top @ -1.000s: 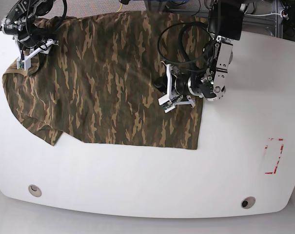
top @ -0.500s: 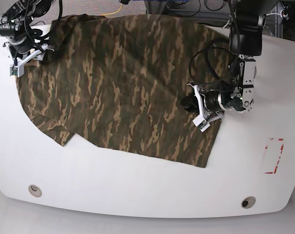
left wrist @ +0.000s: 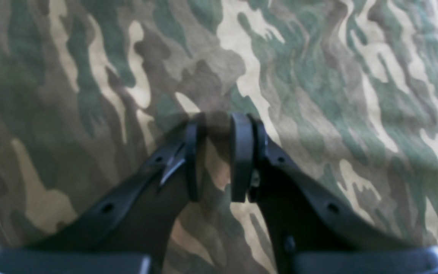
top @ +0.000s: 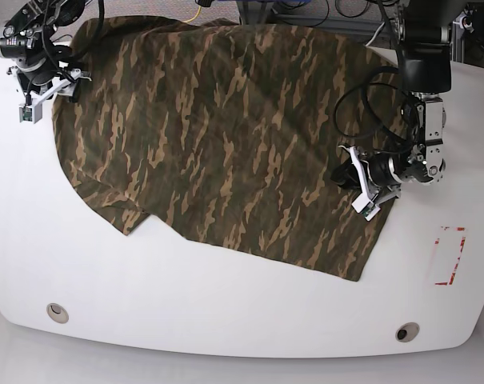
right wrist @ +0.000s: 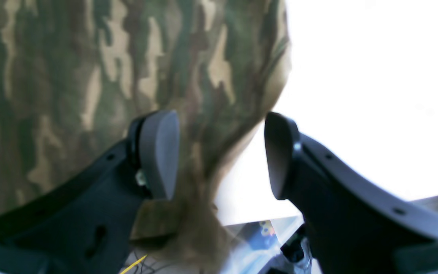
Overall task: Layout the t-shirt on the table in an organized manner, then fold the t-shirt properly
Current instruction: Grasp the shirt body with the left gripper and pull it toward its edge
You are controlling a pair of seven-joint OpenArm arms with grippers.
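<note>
T-shirt (top: 226, 144) is lying spread across the far table (top: 226, 320); left gripper (left wrist: 215, 156), reaching low at its right edge, is pinching cloth, while right gripper (right wrist: 219, 152) is gaping around the far-left edge.

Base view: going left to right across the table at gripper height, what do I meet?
Bare table → right gripper at the t-shirt's far-left edge → t-shirt → left gripper on the t-shirt's right edge → red outline mark.
</note>
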